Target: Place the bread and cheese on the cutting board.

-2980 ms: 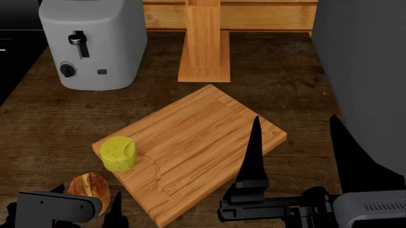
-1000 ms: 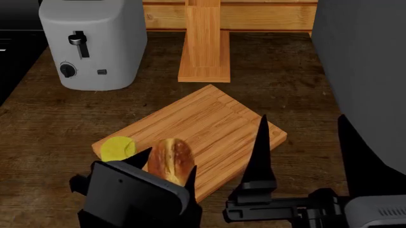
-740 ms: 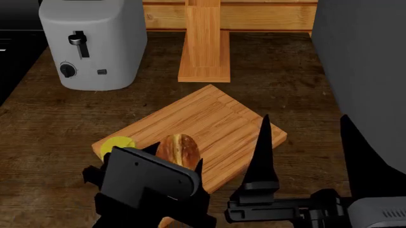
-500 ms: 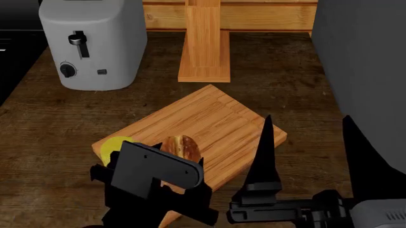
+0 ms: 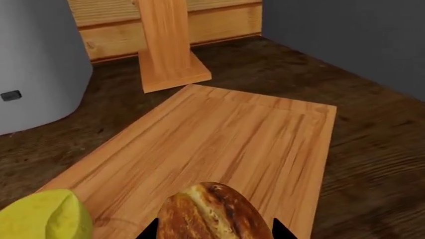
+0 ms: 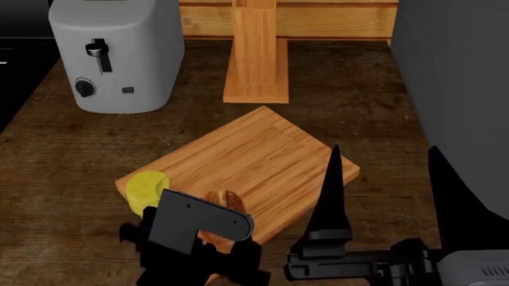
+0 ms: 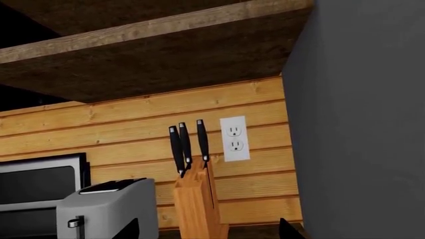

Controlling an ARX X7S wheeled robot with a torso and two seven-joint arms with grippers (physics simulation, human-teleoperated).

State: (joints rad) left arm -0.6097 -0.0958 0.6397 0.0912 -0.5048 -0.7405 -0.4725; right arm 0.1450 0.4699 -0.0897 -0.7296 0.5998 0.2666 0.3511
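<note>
The cutting board (image 6: 263, 158) lies diagonally on the dark wooden counter. The cheese (image 6: 145, 187), a pale-yellow cylinder, stands at the board's left corner. My left gripper (image 6: 213, 215) is low over the board's near part, shut on the bread (image 6: 226, 200), whose brown crust shows just past the gripper body. In the left wrist view the bread (image 5: 212, 213) sits between the two black fingertips (image 5: 150, 231), with the cheese (image 5: 45, 218) beside it and the board (image 5: 232, 139) stretching ahead. I cannot tell whether the bread rests on the board. My right gripper (image 6: 390, 196) is open and empty, at the board's right.
A grey toaster (image 6: 115, 53) stands at the back left. An upright knife block (image 6: 256, 56) stands behind the board. A tall grey wall (image 6: 457, 89) closes the right side. The right wrist view shows the knife block (image 7: 196, 199), toaster (image 7: 106, 209) and a wall outlet (image 7: 234, 138).
My left gripper carried the bread from the counter left of the board onto the board's near part and has sunk lower. The cheese and right gripper have barely moved.
</note>
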